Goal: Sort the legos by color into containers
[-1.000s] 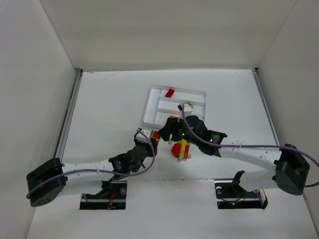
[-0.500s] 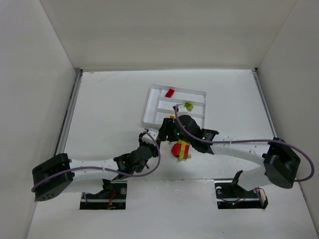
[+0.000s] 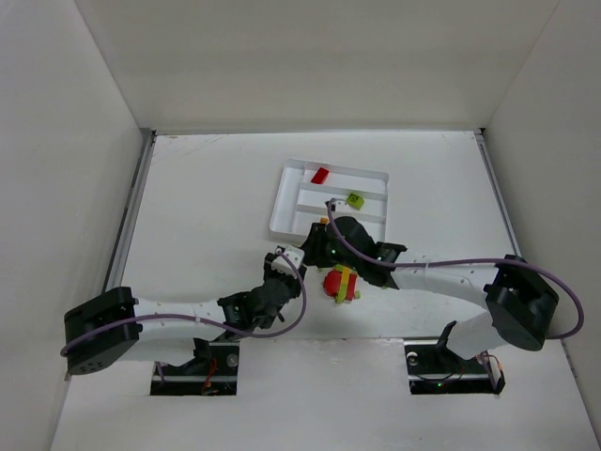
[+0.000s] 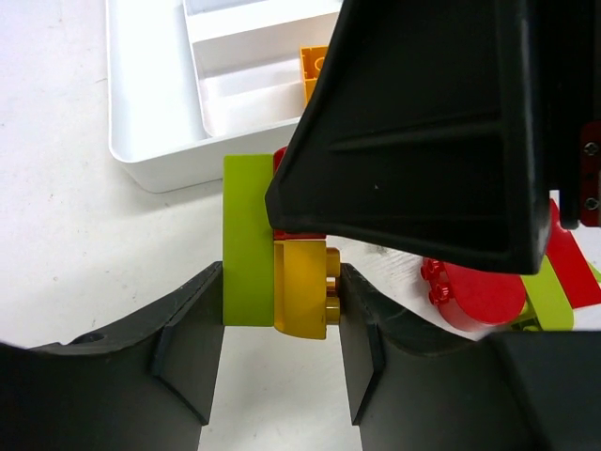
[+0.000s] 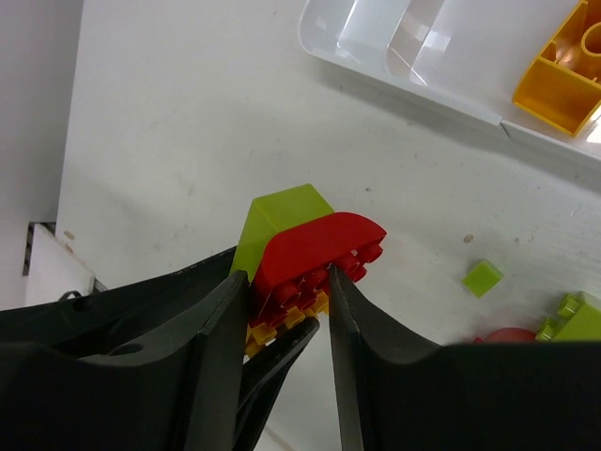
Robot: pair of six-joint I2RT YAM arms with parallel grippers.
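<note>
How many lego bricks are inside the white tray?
3: red brick in the far slot, green brick in the middle, orange brick in the near slot; right arm may hide more.

Beyond your right gripper, the tray holds a red lego and a green lego; a mixed clump lies beside it.

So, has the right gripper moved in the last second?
Yes. In the top view the right gripper moved only a little, staying by the near edge of the white tray.
</note>
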